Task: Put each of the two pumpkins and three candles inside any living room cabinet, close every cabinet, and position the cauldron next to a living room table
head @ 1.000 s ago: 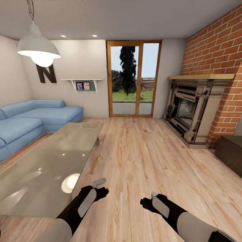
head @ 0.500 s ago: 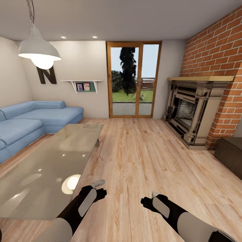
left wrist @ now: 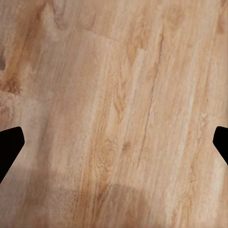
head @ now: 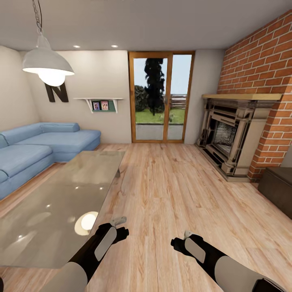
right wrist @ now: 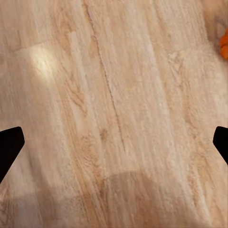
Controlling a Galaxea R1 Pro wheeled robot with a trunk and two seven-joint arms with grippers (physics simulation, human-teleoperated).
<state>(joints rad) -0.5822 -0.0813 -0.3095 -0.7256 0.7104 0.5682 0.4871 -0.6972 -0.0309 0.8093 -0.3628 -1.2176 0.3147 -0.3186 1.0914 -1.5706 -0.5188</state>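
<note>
A sliver of orange, maybe a pumpkin (right wrist: 224,43), pokes in at the edge of the right wrist view; too little shows to be sure. The dark brown cabinet (head: 278,187) stands low at the right, beyond the fireplace, and looks closed from here. No candles or cauldron are in sight. My left gripper (head: 121,229) hangs low over the wooden floor beside the glass table (head: 61,202); its dark fingertips (left wrist: 10,142) sit far apart, open and empty. My right gripper (head: 178,242) hovers over bare floor, its fingertips (right wrist: 9,145) also spread wide, with nothing between them.
A blue corner sofa (head: 36,146) runs along the left wall behind the table. A stone fireplace (head: 231,138) sits in the brick wall at the right. Glass patio doors (head: 161,97) are straight ahead. A pendant lamp (head: 48,65) hangs at the upper left. Wooden floor stretches ahead.
The whole picture has slid down a little, so the camera has moved. Both arms hold the same pose in the view, grippers unchanged.
</note>
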